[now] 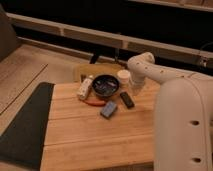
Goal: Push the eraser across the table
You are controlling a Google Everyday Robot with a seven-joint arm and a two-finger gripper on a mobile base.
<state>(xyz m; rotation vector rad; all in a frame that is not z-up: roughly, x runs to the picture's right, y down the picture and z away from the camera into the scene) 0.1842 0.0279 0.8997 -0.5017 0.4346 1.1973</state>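
the white arm's gripper, whose state i cannot tell, hangs just beside the small flat black eraser on the light wooden plank counter

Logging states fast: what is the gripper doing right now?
Gripper: held above the light wooden table, just behind the small flat black eraser; open or closed cannot be told.

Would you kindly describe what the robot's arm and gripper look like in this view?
The arm is glossy off-white, made of thick rounded tubular segments with a bulbous elbow joint. A broad white link fills the right foreground, bearing two small dark round fastener spots. The gripper sits at the arm's end above the table, beside the eraser, and appears darker than the shell. No cables or markings are visible.
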